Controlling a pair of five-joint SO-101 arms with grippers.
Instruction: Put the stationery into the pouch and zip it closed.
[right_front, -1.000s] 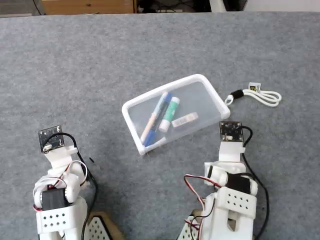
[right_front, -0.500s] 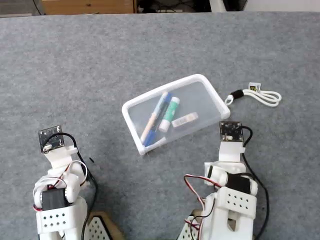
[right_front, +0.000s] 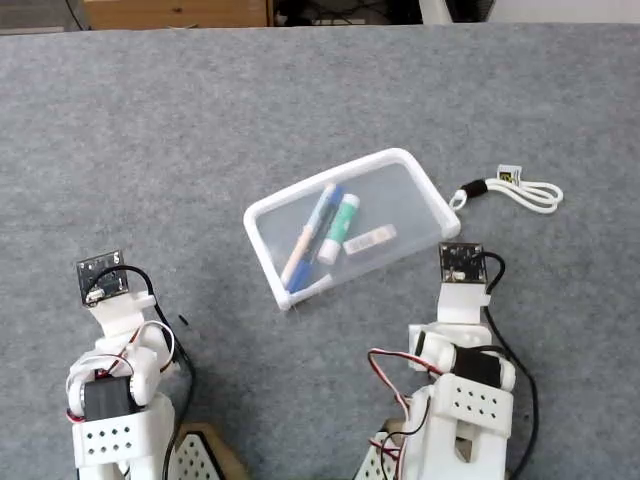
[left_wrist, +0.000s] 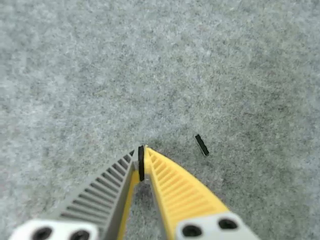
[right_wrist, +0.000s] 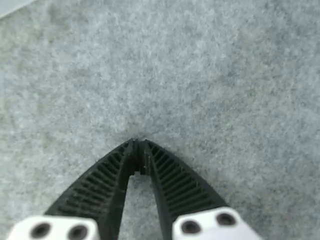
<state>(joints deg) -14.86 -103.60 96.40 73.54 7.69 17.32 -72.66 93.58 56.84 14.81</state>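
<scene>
- The grey felt-covered desk (right_front: 150, 150) spans the high view, with a strip of wooden furniture (right_front: 175, 12) along its far edge.
- The left arm (right_front: 110, 400) stands at the near edge of the desk, well apart from the pouch. Its hand (left_wrist: 141, 161), one finger grey and one yellow, is pinched to a narrow point just above bare felt, tips meeting and holding nothing.
- The right arm (right_front: 462, 380) stands at the near edge on the other side, its wrist just beside the pouch's near right corner. Its black hand (right_wrist: 138, 150) is likewise drawn narrow over bare felt, tips together and gripping nothing.
- The clear, white-rimmed pouch (right_front: 405, 205) lies flat and at a slant at mid-desk, between the two arms and a little farther out. Whether its zip is done up cannot be told.
- A white looped cord (right_front: 525, 192) trails from the pouch's right corner across the felt and ends in a loop, with a small tag partway along.
- The stationery lies inside the pouch: a blue-and-orange pen (right_front: 315, 230), a white stick with a green cap (right_front: 340, 227) beside it, a small white block (right_front: 369, 238), and a blue-tipped piece (right_front: 308, 286) along the near rim.
- A tiny black sliver (left_wrist: 201, 145) lies on the felt just beside the left hand.
</scene>
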